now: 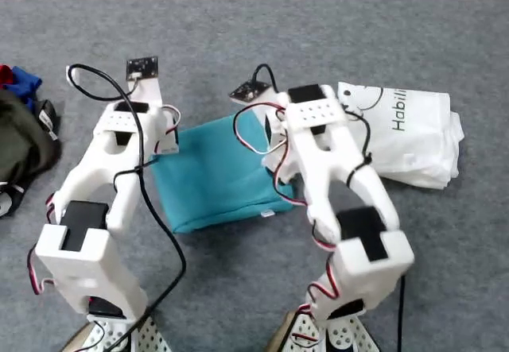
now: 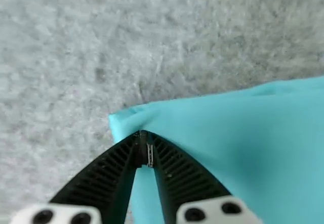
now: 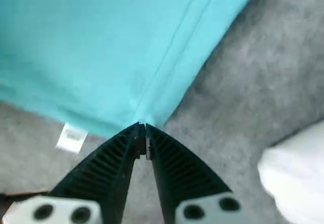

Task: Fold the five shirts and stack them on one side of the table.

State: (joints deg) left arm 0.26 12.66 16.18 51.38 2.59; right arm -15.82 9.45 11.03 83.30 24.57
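A folded teal shirt (image 1: 219, 177) lies in the middle of the grey table between the two arms. My left gripper (image 2: 144, 150) is shut, and its tips pinch the cloth just inside the shirt's corner (image 2: 119, 120). At the opposite side edge of the teal shirt (image 3: 152, 47), my right gripper (image 3: 142, 135) is shut on the hem, near a small white tag (image 3: 71, 137). From above, both wrists (image 1: 131, 121) (image 1: 314, 117) hang at the shirt's opposite sides. A folded white shirt (image 1: 409, 133) rests to the right of the right arm.
At the table's left edge lies a heap of loose clothes: a dark olive garment (image 1: 20, 141) with blue and red cloth (image 1: 20, 82) behind it. The grey table (image 1: 238, 42) stretches bare beyond the arms and in front of the teal shirt.
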